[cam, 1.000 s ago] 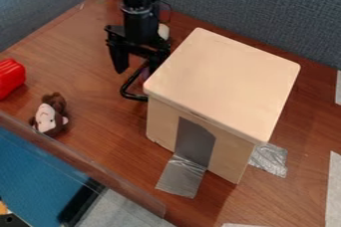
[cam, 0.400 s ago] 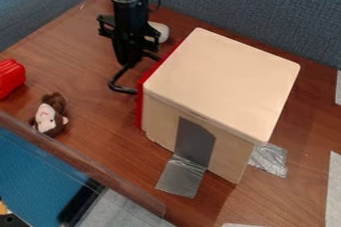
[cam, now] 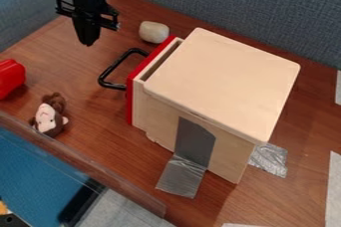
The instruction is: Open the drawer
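I'm watching the drawer [cam: 138, 105] coming out of the box [cam: 223, 81]: a second ago its front was hidden under the lid's edge, then a thin red strip was showing, and now the red front is standing well clear, with a narrow opening showing behind it. The gripper [cam: 88, 42] has been leaving the handle [cam: 113, 65]; it was down at the bar in the last frame and is now hanging up and to the left, apart from it, its fingers looking closed together on nothing. The pale block [cam: 154, 31] behind the handle is showing whole, since the arm is no longer covering part of it. The toy monkey [cam: 50, 116] is lying where it was on the counter [cam: 100, 144].

For the task, I'm judging the pull as having worked: the drawer is sitting partly open, and I'm reading this as the finish or close to it. If I'm wanting it wider, I'm going back to hook the bar, minding that a crooked pull could be jamming the drawer or shifting the box.
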Available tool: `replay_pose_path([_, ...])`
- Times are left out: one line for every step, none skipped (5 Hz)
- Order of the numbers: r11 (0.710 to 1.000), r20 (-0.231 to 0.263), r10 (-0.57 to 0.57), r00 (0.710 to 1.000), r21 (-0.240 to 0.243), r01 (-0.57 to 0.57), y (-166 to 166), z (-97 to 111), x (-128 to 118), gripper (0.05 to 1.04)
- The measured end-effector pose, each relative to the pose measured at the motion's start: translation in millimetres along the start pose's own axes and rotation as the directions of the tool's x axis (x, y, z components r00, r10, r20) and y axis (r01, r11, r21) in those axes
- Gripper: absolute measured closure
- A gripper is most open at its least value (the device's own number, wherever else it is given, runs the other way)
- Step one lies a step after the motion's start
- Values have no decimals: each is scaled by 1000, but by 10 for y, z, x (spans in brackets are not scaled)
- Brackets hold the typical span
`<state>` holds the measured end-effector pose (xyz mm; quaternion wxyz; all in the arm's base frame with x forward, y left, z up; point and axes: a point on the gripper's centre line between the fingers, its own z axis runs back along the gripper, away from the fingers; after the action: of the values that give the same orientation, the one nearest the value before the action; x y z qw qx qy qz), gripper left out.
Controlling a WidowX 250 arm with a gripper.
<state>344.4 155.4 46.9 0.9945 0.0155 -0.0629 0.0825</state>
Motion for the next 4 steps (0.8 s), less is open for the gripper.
replay_pose_path([1000,-3,0,1000,0,0,78,-2,-29,1022])
replay_pose_path([999,-18,-5,1000,-49,4,-42,-56,-90,894])
replay_pose_path([995,-25,-49,999,-87,46,-315,-54,-120,655])
replay_pose_path([993,-10,-62,998,-96,61,-438,10,-122,344])
